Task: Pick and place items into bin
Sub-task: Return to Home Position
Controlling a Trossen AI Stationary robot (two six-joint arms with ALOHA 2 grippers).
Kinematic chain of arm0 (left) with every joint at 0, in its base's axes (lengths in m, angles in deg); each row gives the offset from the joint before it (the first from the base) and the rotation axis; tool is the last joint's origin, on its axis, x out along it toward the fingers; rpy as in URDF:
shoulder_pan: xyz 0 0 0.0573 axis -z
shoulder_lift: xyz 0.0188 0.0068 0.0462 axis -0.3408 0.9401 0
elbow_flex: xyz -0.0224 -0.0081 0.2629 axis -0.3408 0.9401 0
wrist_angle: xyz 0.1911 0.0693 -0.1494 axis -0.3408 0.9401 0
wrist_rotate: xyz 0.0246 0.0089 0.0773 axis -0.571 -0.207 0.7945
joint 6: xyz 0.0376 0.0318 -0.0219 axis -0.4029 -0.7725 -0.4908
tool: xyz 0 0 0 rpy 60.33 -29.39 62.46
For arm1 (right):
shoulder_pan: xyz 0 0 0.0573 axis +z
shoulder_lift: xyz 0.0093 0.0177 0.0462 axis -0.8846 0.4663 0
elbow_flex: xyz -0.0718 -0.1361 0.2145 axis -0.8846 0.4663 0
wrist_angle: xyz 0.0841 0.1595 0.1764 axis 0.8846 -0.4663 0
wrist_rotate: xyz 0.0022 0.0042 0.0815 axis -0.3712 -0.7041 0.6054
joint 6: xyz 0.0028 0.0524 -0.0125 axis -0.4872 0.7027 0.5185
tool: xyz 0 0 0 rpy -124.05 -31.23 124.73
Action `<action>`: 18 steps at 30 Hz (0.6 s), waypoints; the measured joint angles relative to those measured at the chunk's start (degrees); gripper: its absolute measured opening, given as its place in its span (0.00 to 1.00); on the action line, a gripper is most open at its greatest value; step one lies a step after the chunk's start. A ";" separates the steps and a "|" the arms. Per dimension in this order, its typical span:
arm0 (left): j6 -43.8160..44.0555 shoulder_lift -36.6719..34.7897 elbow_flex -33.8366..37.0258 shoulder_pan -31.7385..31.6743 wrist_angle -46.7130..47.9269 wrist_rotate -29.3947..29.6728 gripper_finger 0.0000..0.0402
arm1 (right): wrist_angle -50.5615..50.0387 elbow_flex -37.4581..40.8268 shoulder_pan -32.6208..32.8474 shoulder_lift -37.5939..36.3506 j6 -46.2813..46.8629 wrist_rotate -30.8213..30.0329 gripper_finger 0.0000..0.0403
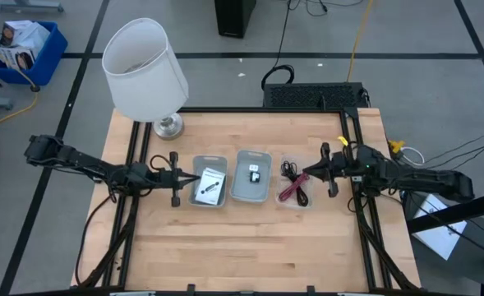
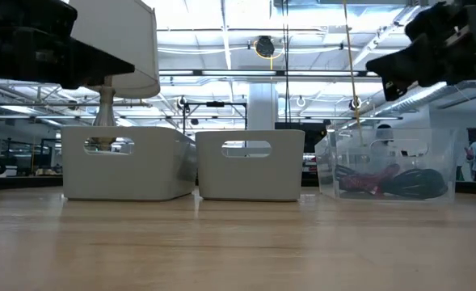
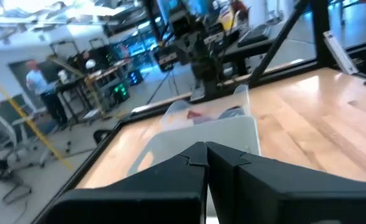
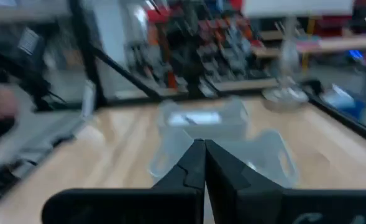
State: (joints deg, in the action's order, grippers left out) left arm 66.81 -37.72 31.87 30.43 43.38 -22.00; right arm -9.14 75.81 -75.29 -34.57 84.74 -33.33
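**High view.** The left arm is reaching in low and nearly straight from the left edge of the desk [image 1: 225, 247]. The left hand [image 1: 194, 176] is pointing at the left gray bin [image 1: 200, 164], just beside its left wall. The right arm is mirroring this pose from the right edge. The right hand [image 1: 307, 173] is pointing across the transparent bin [image 1: 279, 197], just beside its right wall.

Three bins are standing in one row at mid-desk: two gray and one transparent.
- The left gray bin is holding one white packet [image 1: 211, 185], its long axis tilted slightly off the bin's length.
- The middle gray bin [image 1: 250, 194] is holding small black and white pieces [image 1: 254, 173]; their count cannot be told.
- The transparent bin is holding two cable bundles, one red and one black. The black one is running along the bin's length, with the red one crossing it.

One lamp [image 1: 143, 66] is standing at the far left corner.

**Low view.** Both hands are hanging above the desk, apart from the bins. The left arm is showing dark at the upper left, in front of the lamp shade. The right hand is hanging above the transparent bin. The cable bundles are lying on that bin's floor.

**Left wrist view.** The left hand's fingers [image 3: 170, 180] are pressed together with the tips meeting, holding nothing. They are aiming at a gray bin wall. A person [image 3: 38, 81] is standing in the room beyond.

**Right wrist view.** The right hand's fingers [image 4: 245, 180] are likewise pressed together and holding nothing. They are aiming at the middle gray bin, with the left gray bin behind it.
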 joint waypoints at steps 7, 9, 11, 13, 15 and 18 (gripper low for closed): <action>-2.05 0.01 0.13 -0.54 -0.63 -1.07 0.00 | 7.30 7.22 -0.08 -4.70 0.88 0.52 0.00; -1.45 -0.01 0.95 -1.62 -1.35 -2.28 0.00 | 8.00 7.95 -0.10 -5.16 -0.85 0.56 0.00; 0.06 0.01 2.18 -3.36 -2.82 -3.98 0.00 | 7.13 8.00 -0.10 -5.12 -1.99 0.63 0.00; 1.83 0.07 2.32 -5.38 -2.03 -5.30 0.00 | 7.75 8.00 -0.45 -5.14 -2.37 0.63 0.00; 2.78 0.08 2.32 -7.06 -1.83 -5.92 0.00 | 8.15 8.04 -1.17 -5.12 -2.45 0.63 0.00; 2.24 -0.05 2.32 -8.80 -2.69 -6.09 0.00 | 7.23 8.07 -3.13 -4.99 -1.24 0.65 0.00</action>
State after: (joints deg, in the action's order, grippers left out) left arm 69.05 -37.77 34.19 21.63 40.68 -28.10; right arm -1.90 83.88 -78.42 -39.55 83.50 -32.69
